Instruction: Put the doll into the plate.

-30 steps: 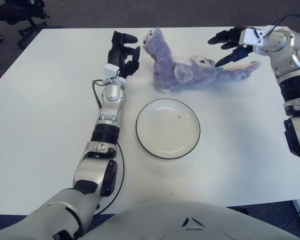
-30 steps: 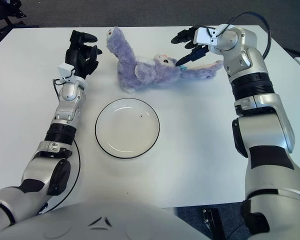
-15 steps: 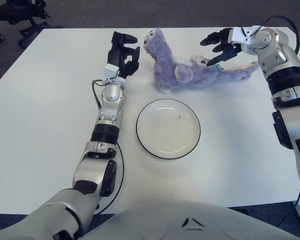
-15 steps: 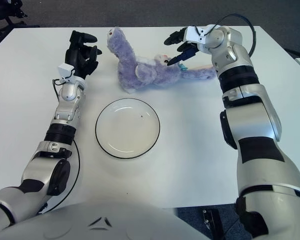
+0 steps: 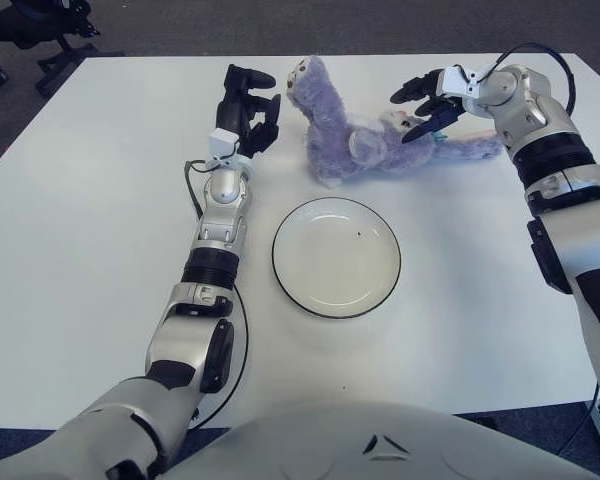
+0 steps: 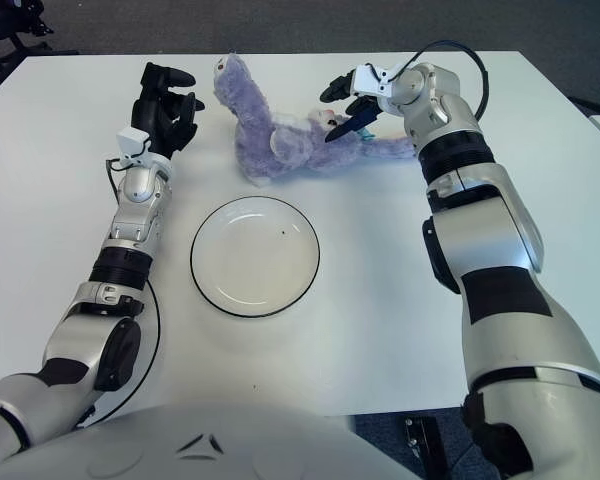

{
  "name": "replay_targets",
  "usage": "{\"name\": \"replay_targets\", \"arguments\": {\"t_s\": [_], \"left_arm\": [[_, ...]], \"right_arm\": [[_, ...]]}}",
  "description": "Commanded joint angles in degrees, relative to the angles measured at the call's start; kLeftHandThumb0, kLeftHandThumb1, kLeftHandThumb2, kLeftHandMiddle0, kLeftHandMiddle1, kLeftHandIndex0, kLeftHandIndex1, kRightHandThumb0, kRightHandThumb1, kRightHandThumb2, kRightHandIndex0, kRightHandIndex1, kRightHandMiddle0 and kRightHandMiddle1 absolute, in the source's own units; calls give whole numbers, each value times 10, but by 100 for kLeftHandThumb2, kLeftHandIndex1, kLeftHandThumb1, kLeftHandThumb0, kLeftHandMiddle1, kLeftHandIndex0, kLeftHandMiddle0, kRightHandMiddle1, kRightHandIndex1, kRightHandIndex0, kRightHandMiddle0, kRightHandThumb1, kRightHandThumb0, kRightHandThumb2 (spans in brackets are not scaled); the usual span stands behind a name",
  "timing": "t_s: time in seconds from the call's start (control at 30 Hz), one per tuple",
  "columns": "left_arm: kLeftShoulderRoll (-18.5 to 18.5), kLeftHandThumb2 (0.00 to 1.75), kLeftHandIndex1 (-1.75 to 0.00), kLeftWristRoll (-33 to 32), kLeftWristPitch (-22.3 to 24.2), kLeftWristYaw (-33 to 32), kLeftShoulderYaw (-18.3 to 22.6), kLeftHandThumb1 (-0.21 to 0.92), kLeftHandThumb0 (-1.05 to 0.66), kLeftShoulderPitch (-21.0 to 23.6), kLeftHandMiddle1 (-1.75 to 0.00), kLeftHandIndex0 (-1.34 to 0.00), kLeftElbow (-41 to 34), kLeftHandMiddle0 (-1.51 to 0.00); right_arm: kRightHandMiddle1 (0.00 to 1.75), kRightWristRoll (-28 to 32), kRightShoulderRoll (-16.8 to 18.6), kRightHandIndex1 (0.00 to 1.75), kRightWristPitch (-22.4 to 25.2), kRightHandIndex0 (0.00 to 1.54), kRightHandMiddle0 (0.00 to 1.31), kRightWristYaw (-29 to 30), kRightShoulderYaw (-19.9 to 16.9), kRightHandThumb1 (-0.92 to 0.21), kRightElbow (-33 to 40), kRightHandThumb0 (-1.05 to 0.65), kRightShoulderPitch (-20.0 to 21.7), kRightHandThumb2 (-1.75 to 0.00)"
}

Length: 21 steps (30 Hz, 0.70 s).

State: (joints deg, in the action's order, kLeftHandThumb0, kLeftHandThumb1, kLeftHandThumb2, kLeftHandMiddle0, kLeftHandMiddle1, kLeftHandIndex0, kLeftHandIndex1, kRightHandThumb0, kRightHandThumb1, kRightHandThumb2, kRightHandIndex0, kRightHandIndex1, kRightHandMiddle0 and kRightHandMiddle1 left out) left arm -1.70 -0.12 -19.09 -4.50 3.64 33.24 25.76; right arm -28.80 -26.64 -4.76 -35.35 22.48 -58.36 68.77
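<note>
**Op:** Since the earlier frame my right hand (image 5: pixel 426 102) has swung in from the bench's far right corner and now sits over the doll's head end, fingers spread, holding nothing. Left hand and doll haven't shifted.

**Eng:** Left eye view, layout?

**Op:** Doll (image 5: pixel 365 140) lies on its side on the bench (image 5: pixel 80 220), just beyond the plate (image 5: pixel 336 257), not touching it. Left hand (image 5: pixel 248 112) is upright just left of the doll's raised leg, fingers loosely apart, nothing in them.

**Eng:** Right eye view?

**Op:** Same picture. Right-hand fingertips (image 6: pixel 342 130) look to be at the plush near the head; can't tell if they're touching it.

**Eng:** Handling?

**Op:** I'd judge it light, soft and floppy, not fragile. Limbs will droop, so I'd pinch the torso or the neck, where the stuffing is thick, not the thin ear trailing right.
</note>
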Motion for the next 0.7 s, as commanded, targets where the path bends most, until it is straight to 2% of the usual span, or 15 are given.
{"name": "replay_targets", "arguments": {"t_s": [0.0,0.37,0.67], "left_arm": [[-2,44,-160,3,-6,3,0,92,0,2,-162,-24,1,-25],[-2,44,-160,5,-7,1,1,92,0,1,-162,-24,1,-25],[-1,43,-159,6,-4,-1,2,92,0,2,-161,-25,1,-25]], "right_arm": [[0,-6,9,0,-15,42,26,8,6,-80,-13,-69,13,0],[0,-5,15,0,-38,42,26,3,14,-80,-24,-68,10,0],[0,-5,19,0,-59,43,27,-20,30,-80,-25,-68,-18,0]]}}
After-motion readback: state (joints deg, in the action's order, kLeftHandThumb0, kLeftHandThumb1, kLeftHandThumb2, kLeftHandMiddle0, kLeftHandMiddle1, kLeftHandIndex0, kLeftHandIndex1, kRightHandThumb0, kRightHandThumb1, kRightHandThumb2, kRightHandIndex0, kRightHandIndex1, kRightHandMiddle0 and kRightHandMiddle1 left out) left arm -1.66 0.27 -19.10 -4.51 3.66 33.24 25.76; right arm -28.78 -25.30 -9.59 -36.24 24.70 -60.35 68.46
